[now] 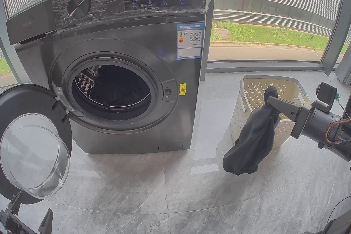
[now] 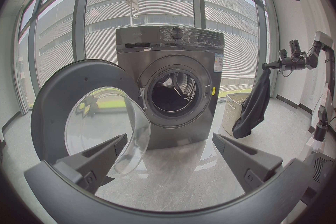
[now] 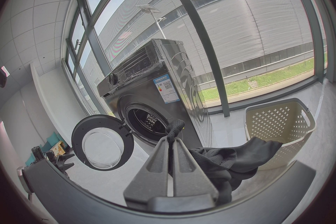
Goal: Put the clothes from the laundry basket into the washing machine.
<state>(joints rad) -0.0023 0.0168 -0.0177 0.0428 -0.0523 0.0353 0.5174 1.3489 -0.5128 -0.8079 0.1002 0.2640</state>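
Note:
My right gripper (image 1: 272,97) is shut on a black garment (image 1: 253,139) that hangs from it in the air, just in front of the cream laundry basket (image 1: 252,94). In the right wrist view the black garment (image 3: 227,160) is pinched between the shut fingers (image 3: 187,172). The grey washing machine (image 1: 109,48) stands at the left with its round door (image 1: 31,143) swung open and the drum (image 1: 111,90) dark inside. My left gripper (image 2: 168,161) is open and empty, low at the near left, facing the washing machine (image 2: 175,84).
The basket stands on the pale marble floor (image 1: 190,191) by the window wall (image 1: 270,8), right of the machine. The open door takes up the space to the left of the drum. Bare floor lies between the machine front and the hanging garment.

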